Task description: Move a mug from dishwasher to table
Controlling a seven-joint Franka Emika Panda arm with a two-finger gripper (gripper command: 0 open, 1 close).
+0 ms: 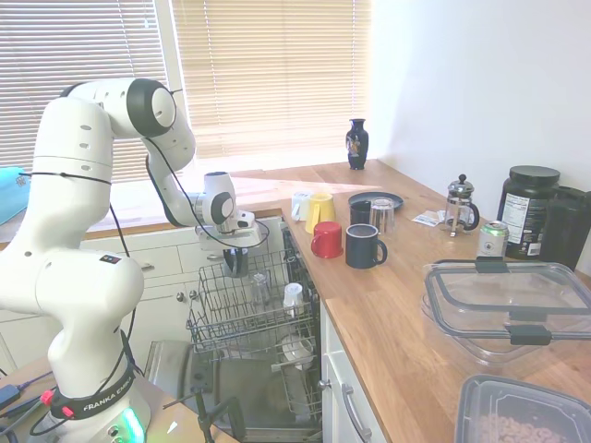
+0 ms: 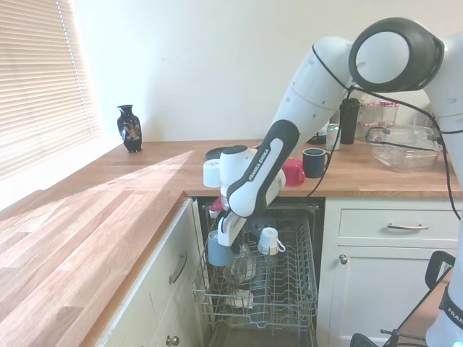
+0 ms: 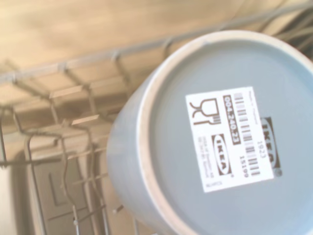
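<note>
Close-up, wrist view: grey-blue mug (image 3: 215,142), base toward the lens, with a white barcode label (image 3: 232,139) on its underside; wires of the rack (image 3: 63,147) pass behind and below it. Both exterior views place this mug upside down at the gripper (image 2: 226,233), above the back corner of the pulled-out rack of the dishwasher (image 2: 289,289), just under the edge of the table (image 2: 108,217). The fingers reach down against the mug's upper part and appear closed on it; the exact contact is too small to confirm. A small white cup (image 2: 269,241) stands inverted just beside the mug, and a glass (image 1: 259,288) and a bowl (image 1: 297,351) also sit in the rack.

Step in hand, as judged: lifting the mug clear of the rack. To do it well, raise straight up until the rim is above the tines and the white cup, before any sideways travel; the countertop edge is close, so height comes first. A free area of the wooden surface, apart from the red mug (image 1: 326,240), navy mug (image 1: 364,246) and yellow mug (image 1: 319,210), suits the set-down.
</note>
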